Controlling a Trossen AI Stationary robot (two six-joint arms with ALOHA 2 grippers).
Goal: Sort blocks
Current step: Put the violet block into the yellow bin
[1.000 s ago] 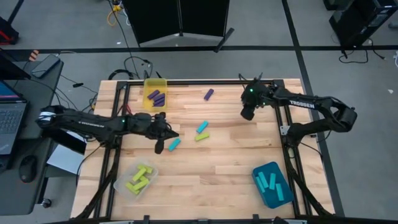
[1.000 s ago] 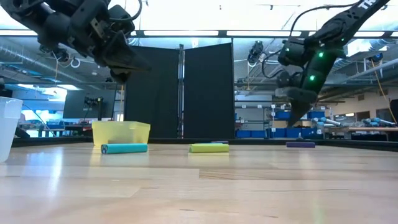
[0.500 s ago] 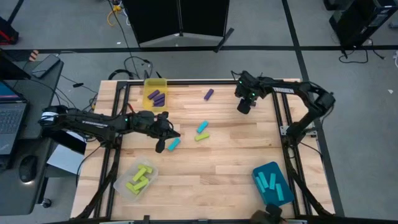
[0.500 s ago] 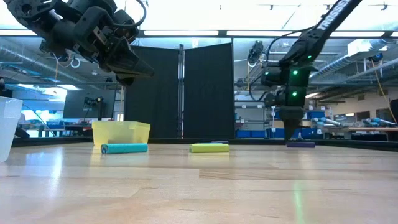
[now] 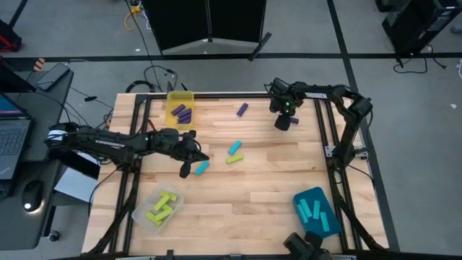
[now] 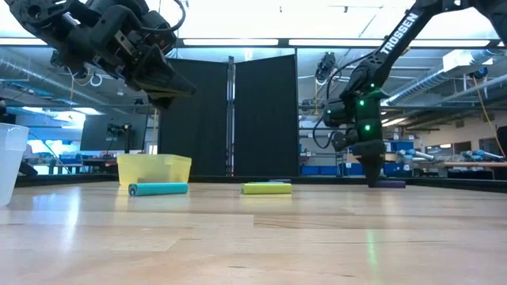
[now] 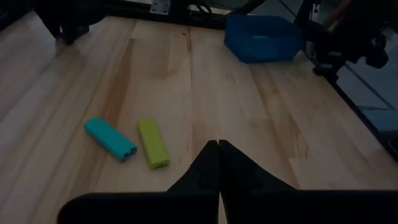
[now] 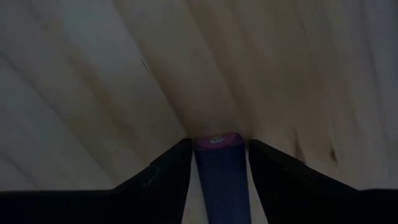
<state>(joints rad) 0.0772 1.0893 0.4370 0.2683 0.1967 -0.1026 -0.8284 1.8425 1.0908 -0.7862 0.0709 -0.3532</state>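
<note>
**Purple block sits between the right claw's fingers at the desk's far side**

In the right wrist view, a purple block [image 8: 217, 163] lies between the two dark fingers [image 8: 163, 171], which stand apart on either side of it (whether they press it cannot be told). From above, the right claw [image 5: 284, 123] partly hides that block, low over the wooden desk [image 5: 274, 180]. Another purple block [image 5: 242, 110] lies apart, toward the yellow bin [image 5: 180, 108].

The left claw [image 5: 196, 154] hangs above the desk with its fingers together, holding nothing; its wrist view shows a cyan block [image 7: 110, 138] just beside a yellow-green block [image 7: 153, 144], and the teal bin [image 7: 264, 38] beyond. Overhead, a second cyan block [image 5: 202, 167] lies near that claw.
</note>
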